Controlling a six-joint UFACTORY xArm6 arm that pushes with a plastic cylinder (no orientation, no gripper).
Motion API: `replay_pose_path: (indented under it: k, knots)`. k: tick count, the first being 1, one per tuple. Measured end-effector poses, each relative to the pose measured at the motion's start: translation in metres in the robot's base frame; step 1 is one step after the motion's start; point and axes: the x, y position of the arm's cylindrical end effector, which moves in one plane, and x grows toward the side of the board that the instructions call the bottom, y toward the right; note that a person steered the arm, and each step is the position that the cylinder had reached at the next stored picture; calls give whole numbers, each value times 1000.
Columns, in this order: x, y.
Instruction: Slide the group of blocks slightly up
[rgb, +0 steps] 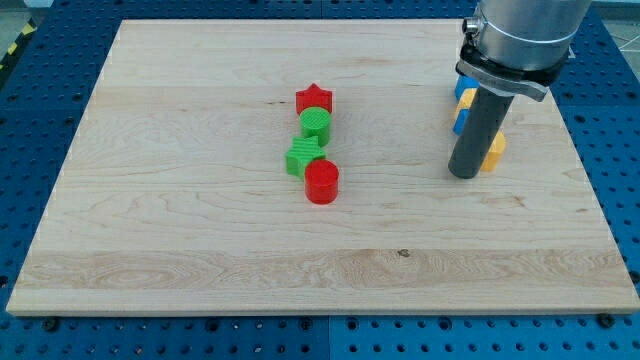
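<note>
My tip (464, 174) sits far right on the worktop (180, 230), touching the yellow block (494, 152) — a bare rod tool, holding nothing. The group — red star (314, 98), green cylinder (316, 123), green star (303, 156), red cylinder (322, 183) — stands mid-worktop; an off-centre push could scatter the column.

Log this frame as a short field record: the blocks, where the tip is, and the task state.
surface: wooden board
centre column, top to bottom: red star, green cylinder, green star, red cylinder
column state: neighbours look touching
right cluster: blue and yellow blocks, partly hidden by the rod
my tip: at the right cluster, well apart from the column
task state: no contact with the column
</note>
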Motion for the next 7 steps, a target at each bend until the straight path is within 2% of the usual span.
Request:
replay_pose_path:
  k: [3, 7]
  knots:
    - [20, 19]
    - [-5, 28]
